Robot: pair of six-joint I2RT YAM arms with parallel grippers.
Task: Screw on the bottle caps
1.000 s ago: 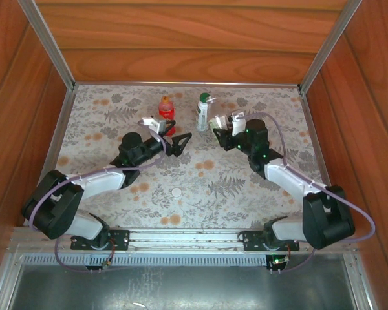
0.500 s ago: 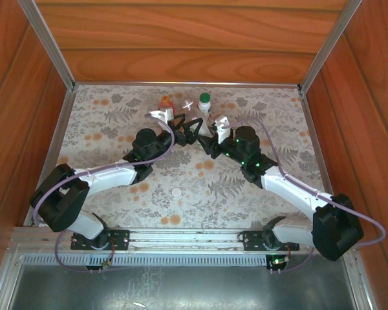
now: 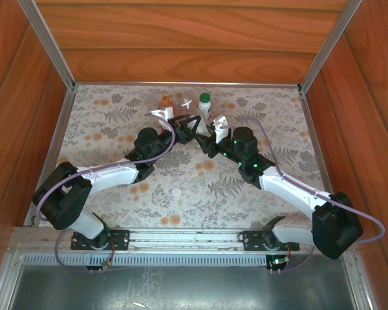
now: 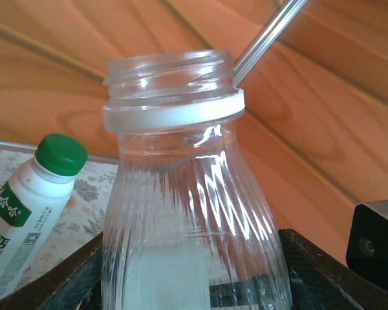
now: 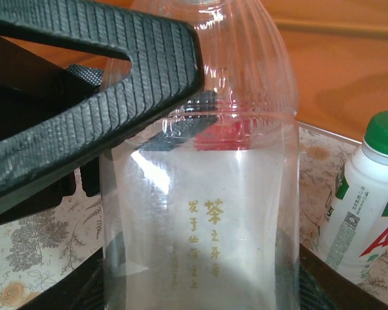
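Clear bottle (image 4: 187,194) is clamped by left gripper (image 3: 189,126) and right gripper (image 3: 207,137), arms extended inward.

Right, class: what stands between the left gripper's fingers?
The clear bottle, uncapped, stands between the fingers of the left gripper, as the left wrist view shows.

The left wrist view's bottom edge is cutting off the short clear ribbed plastic bottle (image 4: 194,213). From above, the left arm (image 3: 145,139) is hiding most of the red plastic bottle (image 3: 165,101).
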